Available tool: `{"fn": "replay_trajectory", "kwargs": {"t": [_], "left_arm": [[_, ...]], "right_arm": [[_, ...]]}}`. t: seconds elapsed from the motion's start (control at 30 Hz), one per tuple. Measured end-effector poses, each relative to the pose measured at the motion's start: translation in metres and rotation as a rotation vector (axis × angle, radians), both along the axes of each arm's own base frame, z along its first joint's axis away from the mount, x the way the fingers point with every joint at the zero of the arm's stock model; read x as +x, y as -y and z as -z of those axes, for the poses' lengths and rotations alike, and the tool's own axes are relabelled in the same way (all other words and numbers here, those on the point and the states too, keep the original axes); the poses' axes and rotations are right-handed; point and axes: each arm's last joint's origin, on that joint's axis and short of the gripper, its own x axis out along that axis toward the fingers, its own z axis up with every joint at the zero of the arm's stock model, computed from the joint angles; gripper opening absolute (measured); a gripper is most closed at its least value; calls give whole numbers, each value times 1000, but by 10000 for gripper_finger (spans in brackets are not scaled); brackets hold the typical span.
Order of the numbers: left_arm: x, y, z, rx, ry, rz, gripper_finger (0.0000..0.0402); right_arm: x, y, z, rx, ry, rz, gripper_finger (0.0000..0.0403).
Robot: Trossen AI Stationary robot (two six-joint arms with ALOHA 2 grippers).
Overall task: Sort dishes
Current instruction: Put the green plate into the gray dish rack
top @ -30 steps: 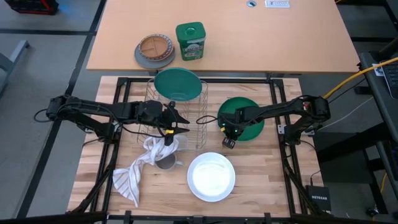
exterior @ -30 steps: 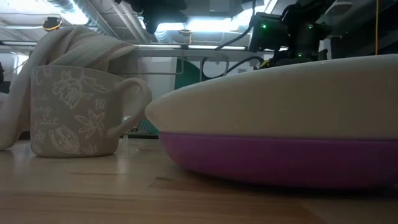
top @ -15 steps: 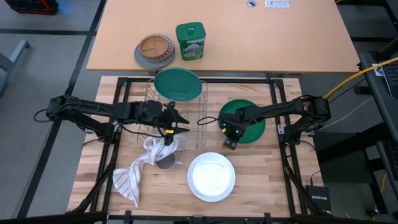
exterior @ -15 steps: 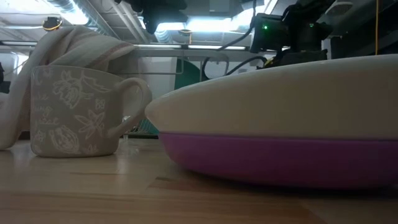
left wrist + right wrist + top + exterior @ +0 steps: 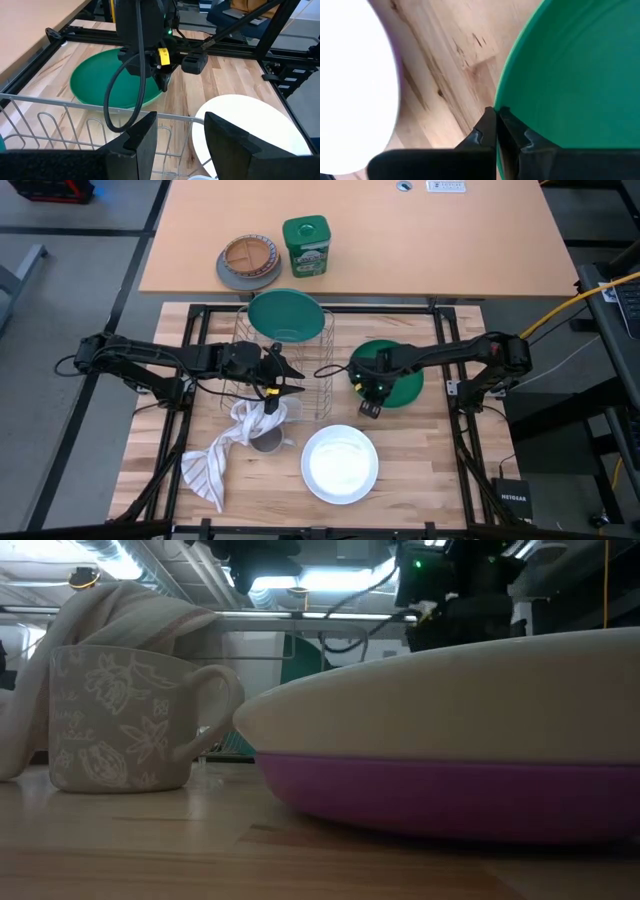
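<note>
Currently the right claw (image 5: 366, 398) is closed on the near rim of the round darker green plastic plate (image 5: 400, 380) — its wrist view shows both dark fingers (image 5: 487, 131) pinching the rim edge-on. That plate is being lifted off the wooden table (image 5: 420, 470), just beside the wire dish rack (image 5: 250, 350). The left claw (image 5: 285, 378) hovers over the rack, its jaws standing apart and holding nothing.

Progress, as judged from how things lie: one round teal plastic plate (image 5: 286, 315) stands upright in the rack's far end — apparently sorted. The green plate is gripped but not yet racked. A round white plastic plate (image 5: 340, 463) rests atop a purple plate (image 5: 440, 802), the stack sitting near the table's front edge, untouched. So roughly one of four dishes appears placed and three are left.

A striped cloth (image 5: 215, 455) and a patterned mug (image 5: 125, 720) lie beside the rack.
</note>
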Motion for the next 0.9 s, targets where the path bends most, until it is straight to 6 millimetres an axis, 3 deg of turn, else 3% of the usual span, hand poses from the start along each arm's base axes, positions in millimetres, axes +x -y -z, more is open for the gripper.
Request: {"fn": "replay_trajectory", "kwargs": {"t": [0.4,0.6,0.9], "left_arm": [[0,0,0,76,-1,33,153],[0,0,0,118,2,51,153],[0,0,0,119,2,52,153]], "right_arm": [[11,-1,-23,60,68,-31,1],[2,3,-26,-117,-48,13,1],[-2,1,-26,-153,-107,39,0]]}}
